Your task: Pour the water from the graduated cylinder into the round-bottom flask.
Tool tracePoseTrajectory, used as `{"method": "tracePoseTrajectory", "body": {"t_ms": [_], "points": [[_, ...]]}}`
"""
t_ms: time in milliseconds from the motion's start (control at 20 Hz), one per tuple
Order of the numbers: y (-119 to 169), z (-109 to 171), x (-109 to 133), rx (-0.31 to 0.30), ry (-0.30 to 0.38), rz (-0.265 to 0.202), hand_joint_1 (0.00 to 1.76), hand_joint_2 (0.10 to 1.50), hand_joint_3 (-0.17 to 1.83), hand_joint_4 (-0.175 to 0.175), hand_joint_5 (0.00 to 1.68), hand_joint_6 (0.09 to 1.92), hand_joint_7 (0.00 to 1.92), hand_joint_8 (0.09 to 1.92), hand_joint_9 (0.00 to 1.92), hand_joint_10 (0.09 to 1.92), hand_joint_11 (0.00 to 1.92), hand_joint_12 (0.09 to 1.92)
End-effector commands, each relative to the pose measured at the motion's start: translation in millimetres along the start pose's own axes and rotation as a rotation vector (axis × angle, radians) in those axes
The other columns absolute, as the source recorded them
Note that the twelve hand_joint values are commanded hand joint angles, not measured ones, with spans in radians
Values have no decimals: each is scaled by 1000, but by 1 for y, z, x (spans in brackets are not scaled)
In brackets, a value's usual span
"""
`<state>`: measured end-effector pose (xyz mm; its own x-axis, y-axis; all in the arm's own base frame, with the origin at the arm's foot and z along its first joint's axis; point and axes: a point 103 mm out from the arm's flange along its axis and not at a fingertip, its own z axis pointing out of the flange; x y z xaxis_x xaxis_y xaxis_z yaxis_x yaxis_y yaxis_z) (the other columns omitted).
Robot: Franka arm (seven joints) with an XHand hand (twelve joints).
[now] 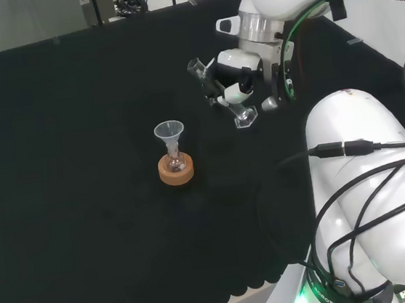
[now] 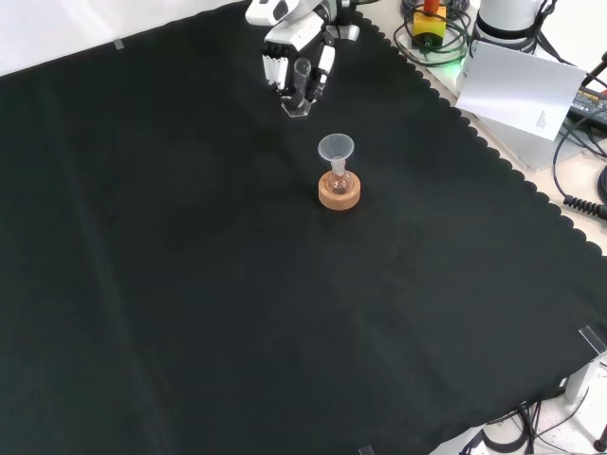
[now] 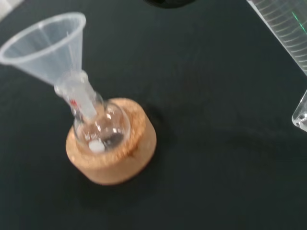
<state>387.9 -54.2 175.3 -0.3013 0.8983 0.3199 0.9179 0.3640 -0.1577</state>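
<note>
A small round-bottom flask [image 1: 175, 162] sits on a cork ring [image 1: 176, 173] with a clear funnel [image 1: 169, 132] in its neck; the flask [image 3: 101, 127] and funnel [image 3: 48, 42] are close in the wrist view. The hand [image 1: 235, 82] hovers above the cloth to the right of the flask in the head view, shut on a clear graduated cylinder [image 1: 219, 92] that is tilted, its mouth up-left and its hexagonal foot [image 1: 245, 117] down-right. In the front view the hand [image 2: 296, 57] is beyond the flask [image 2: 340, 180]. Part of the cylinder's wall [image 3: 288, 24] shows in the wrist view.
The arm's white links [image 1: 370, 176] fill the right of the head view. In the front view the cloth's scalloped edge [image 2: 493, 161] runs at the right, with a white sheet [image 2: 522, 90] and cables beyond it.
</note>
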Motion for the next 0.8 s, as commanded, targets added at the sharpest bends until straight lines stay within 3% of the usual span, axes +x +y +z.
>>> {"method": "tracePoseTrajectory", "body": {"t_ms": [50, 800], "points": [[-4, 6, 9, 106, -116, -4, 1154, 1106, 47, -175, 969, 1042, 1232, 370, 1404, 87, 1200, 778], [-13, 7, 28, 218, -310, -9, 1153, 1105, 54, -175, 965, 1050, 1231, 360, 1403, 87, 1201, 774]]}}
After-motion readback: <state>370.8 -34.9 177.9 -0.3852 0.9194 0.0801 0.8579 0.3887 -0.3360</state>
